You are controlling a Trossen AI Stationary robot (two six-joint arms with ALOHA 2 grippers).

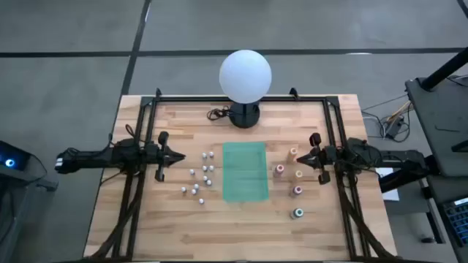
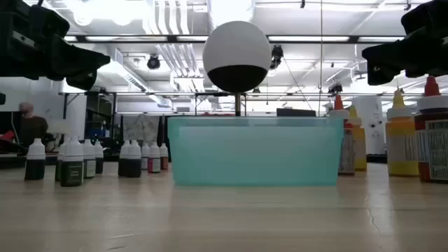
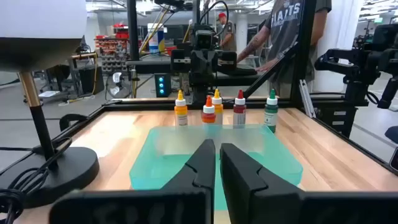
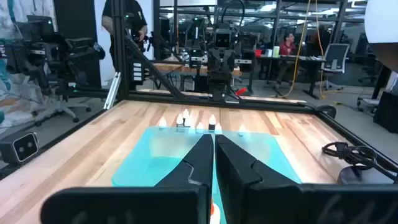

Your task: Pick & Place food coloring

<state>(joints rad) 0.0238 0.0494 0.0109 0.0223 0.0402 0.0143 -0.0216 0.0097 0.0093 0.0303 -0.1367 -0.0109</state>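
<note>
The food coloring stands upright on the wooden table in two groups. Several small whitish-capped bottles (image 1: 201, 177) (image 4: 186, 121) are left of a translucent green rectangular bin (image 1: 245, 172). Several larger bottles with coloured tops (image 1: 296, 183) (image 3: 214, 107) are to its right. My left gripper (image 1: 183, 155) (image 3: 217, 149) hovers shut above the table, left of the small bottles, pointing at the bin. My right gripper (image 1: 302, 156) (image 4: 213, 140) hovers shut among the coloured bottles, pointing back at the bin. Neither holds anything.
A white globe lamp (image 1: 245, 77) on a black base, with its cord, stands at the far middle of the table. A black metal frame (image 1: 241, 98) runs along the table's far and side edges. People show in the room beyond the table.
</note>
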